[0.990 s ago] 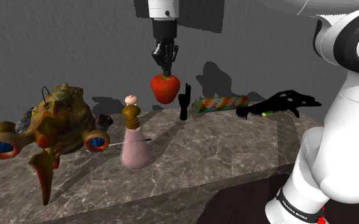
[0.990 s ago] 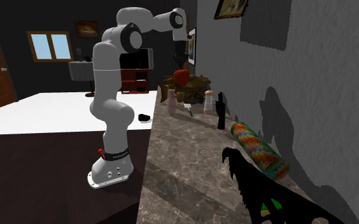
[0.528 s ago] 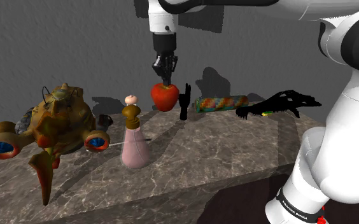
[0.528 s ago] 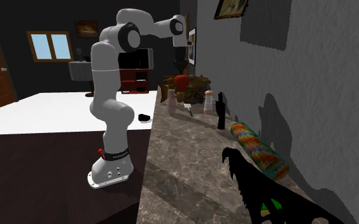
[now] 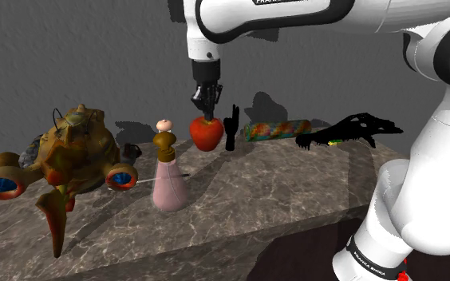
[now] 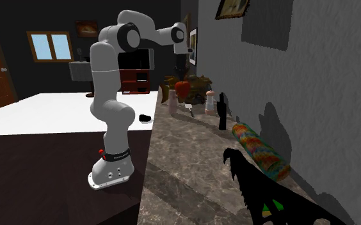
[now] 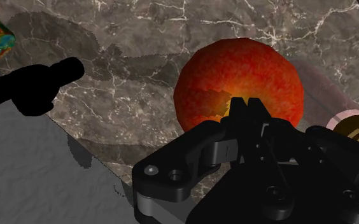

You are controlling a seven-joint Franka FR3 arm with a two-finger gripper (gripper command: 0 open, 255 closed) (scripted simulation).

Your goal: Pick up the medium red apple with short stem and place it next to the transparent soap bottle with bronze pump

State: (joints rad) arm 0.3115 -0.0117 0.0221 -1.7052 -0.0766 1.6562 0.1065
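**A:** What is the end effector (image 5: pixel 206 100) doing?

**B:** It is pointing straight down with its fingers drawn narrow. They are pinching the top of the red apple (image 5: pixel 206 133), and in the wrist view the black tips are meeting right over the fruit's crown (image 7: pixel 239 79).

**A:** So the apple is hanging from it?

**B:** It is looking that way. It is hanging low over the back of the marble tabletop (image 5: pixel 279 195) — whether its underside is touching the stone, I cannot tell.

**A:** And the soap bottle?

**B:** The soap bottle (image 5: pixel 168 182), pinkish with a bronze pump, is standing at about seven o'clock from the apple in the shoulder view, near but apart. A black hand-shaped figure (image 5: pixel 231 128) is standing just beside the apple at three o'clock.

**A:** How far along is the job, then?

**B:** I am judging the pick-up done and the carry mostly done. What is remaining is setting the apple down — perhaps a touch closer to the bottle — then opening the fingers and lifting clear without nudging the black figure.
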